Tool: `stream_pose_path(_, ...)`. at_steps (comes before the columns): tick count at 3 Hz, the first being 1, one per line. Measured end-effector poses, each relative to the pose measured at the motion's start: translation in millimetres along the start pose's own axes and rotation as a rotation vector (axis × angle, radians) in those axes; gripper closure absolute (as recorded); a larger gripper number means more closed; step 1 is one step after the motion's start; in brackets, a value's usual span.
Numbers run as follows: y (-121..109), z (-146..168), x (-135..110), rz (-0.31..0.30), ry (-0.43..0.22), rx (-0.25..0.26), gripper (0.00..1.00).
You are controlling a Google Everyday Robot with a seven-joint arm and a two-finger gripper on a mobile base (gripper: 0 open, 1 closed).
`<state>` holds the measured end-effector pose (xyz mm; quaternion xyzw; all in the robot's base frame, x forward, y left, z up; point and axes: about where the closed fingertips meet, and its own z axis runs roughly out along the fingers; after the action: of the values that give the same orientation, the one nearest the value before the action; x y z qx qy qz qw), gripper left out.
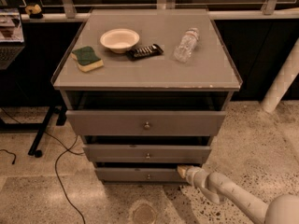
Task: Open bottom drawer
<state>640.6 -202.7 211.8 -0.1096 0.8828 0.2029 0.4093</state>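
Note:
The grey cabinet (147,73) has three drawers, all pulled out a little. The bottom drawer (121,174) is the lowest, a low wide front with a small round knob (148,176) at its centre. A dark gap shows above its top edge. My gripper (182,171) sits at the right end of that drawer front, touching or just beside its top edge. The white arm (233,197) runs back from it to the lower right corner.
On the cabinet top lie a white bowl (119,39), a green sponge (87,59), a dark snack bar (145,52) and a plastic bottle (186,45). Black cables (58,167) trail on the floor at the left, by a stand leg (42,134). A white pipe (282,80) leans at the right.

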Motion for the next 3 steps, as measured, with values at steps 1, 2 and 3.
stream_pose_path(1,-10,14,-7,0.013,-0.016,0.04,1.0)
stream_pose_path(2,-10,14,-7,0.013,-0.016,0.04,1.0)
stream_pose_path(3,-11,26,0,0.024,0.02,0.051,1.0)
